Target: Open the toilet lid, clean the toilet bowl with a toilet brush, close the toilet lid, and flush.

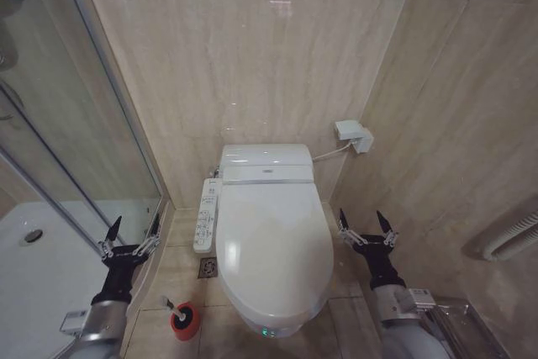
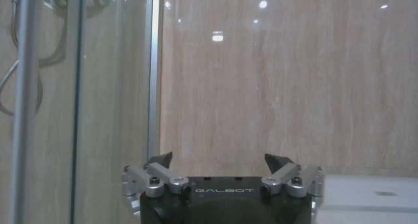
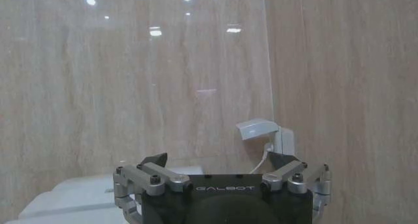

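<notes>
The glossy white toilet lid (image 1: 271, 241) lies shut over the toilet bowl, whose inside is hidden. On the floor to the toilet's left stands the toilet brush (image 1: 179, 314), a white handle in a small red holder. My left gripper (image 1: 132, 229) hovers open to the left of the toilet, above the shower threshold and behind the brush. My right gripper (image 1: 367, 226) is open too, on the toilet's right near the side wall. Each wrist view shows its own spread fingers, the left gripper (image 2: 219, 159) and the right gripper (image 3: 219, 158), facing the tiled back wall.
A button-covered control panel (image 1: 205, 215) runs along the toilet's left side, with a floor drain (image 1: 208, 267) beside it. Glass shower door (image 1: 59, 115) and white shower tray (image 1: 42, 266) are at left. A wall outlet box (image 1: 353, 134) sits behind right; tiled walls close in.
</notes>
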`<state>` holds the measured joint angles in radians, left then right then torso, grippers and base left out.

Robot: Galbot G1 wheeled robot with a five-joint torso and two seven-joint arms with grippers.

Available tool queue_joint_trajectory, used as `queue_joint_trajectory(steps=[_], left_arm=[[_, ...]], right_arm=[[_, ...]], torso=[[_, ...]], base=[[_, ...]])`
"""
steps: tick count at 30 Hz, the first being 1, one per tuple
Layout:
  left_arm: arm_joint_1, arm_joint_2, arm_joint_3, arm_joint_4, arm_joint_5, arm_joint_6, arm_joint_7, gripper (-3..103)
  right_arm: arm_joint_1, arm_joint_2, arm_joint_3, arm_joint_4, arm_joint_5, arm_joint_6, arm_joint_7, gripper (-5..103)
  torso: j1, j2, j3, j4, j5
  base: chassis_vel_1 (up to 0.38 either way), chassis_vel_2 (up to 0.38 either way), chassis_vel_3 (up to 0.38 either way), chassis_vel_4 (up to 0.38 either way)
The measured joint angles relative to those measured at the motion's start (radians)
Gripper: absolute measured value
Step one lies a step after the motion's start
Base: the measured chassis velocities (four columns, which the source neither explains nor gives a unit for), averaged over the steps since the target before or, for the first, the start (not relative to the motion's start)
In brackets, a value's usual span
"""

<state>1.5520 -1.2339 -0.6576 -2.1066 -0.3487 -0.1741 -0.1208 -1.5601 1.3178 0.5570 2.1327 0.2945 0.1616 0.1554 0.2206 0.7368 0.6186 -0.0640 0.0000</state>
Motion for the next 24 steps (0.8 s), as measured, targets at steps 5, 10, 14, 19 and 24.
queue_joint_trajectory(steps=[5, 10, 14, 19, 24], left_arm=[[-0.094, 0.013, 0.031, 0.006, -0.031, 0.151, -0.035, 100], [-0.184, 0.025, 0.06, 0.012, -0.06, 0.296, -0.069, 100], [-0.248, 0.035, 0.081, 0.016, -0.081, 0.399, -0.093, 100], [-0.314, 0.044, 0.103, 0.02, -0.102, 0.503, -0.117, 100], [-0.319, 0.044, 0.104, 0.021, -0.104, 0.512, -0.119, 100]], right_arm=[[0.0, 0.0, 0.0, 0.0, 0.0, 0.0, 0.0, 100], [0.0, 0.0, 0.0, 0.0, 0.0, 0.0, 0.0, 100], [0.0, 0.0, 0.0, 0.0, 0.0, 0.0, 0.0, 100], [0.0, 0.0, 0.0, 0.0, 0.0, 0.0, 0.0, 100], [0.0, 0.0, 0.0, 0.0, 0.0, 0.0, 0.0, 100]], torso=[[0.0, 0.0, 0.0, 0.0, 0.0], [0.0, 0.0, 0.0, 0.0, 0.0], [0.0, 0.0, 0.0, 0.0, 0.0], [0.0, 0.0, 0.0, -0.0003, 0.0], [0.0, 0.0, 0.0, 0.0003, 0.0]], base=[[0.0, 0.0, 0.0, 0.0], [0.0, 0.0, 0.0, 0.0], [0.0, 0.0, 0.0, 0.0], [0.0, 0.0, 0.0, 0.0], [0.0, 0.0, 0.0, 0.0]])
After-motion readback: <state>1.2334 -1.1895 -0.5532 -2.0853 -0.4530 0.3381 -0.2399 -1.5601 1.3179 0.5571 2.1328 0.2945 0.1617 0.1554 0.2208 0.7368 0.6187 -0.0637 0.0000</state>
